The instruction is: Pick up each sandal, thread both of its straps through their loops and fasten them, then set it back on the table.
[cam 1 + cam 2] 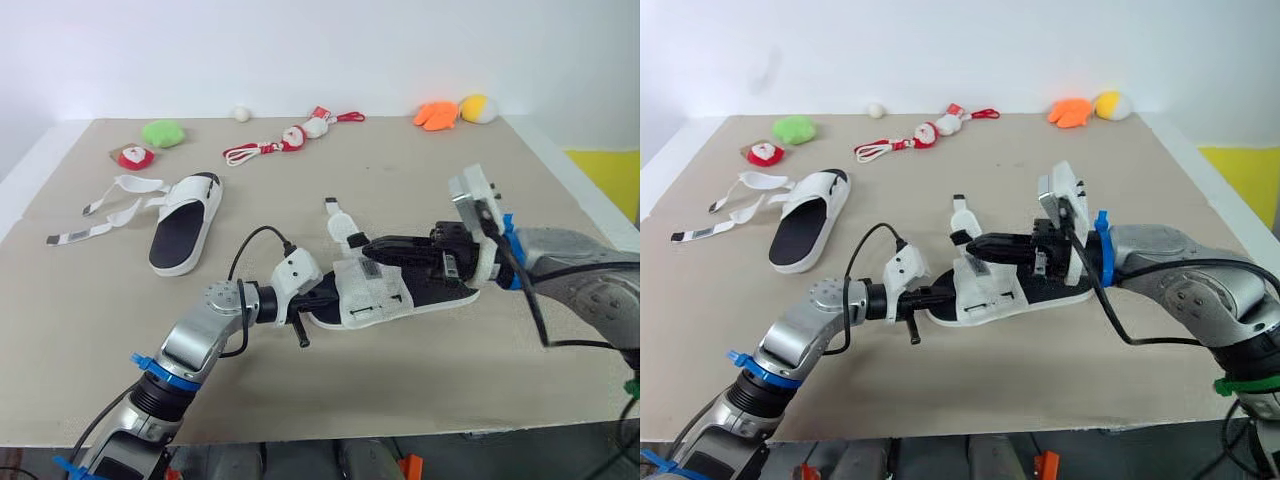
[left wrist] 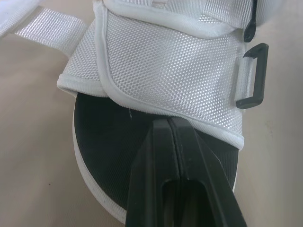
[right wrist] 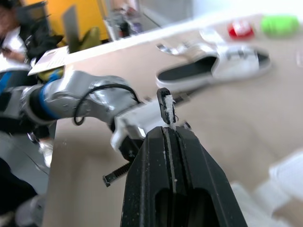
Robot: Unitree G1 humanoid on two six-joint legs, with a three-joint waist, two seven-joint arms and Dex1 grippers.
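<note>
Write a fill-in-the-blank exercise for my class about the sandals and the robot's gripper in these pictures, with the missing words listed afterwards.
1. The right gripper has its fingers shut on a white ___ of the near sandal.
2. The far sandal lies with its straps ___.
3. Its insole is coloured ___.
Missing words: strap; unfastened; black.

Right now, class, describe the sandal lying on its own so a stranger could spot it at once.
On the beige table, look to the far left area, just in front of the green plush toy. A white sandal with a black footbed lies there. Unlike the other sandal mid-table, its two straps trail loose across the tabletop.
</note>
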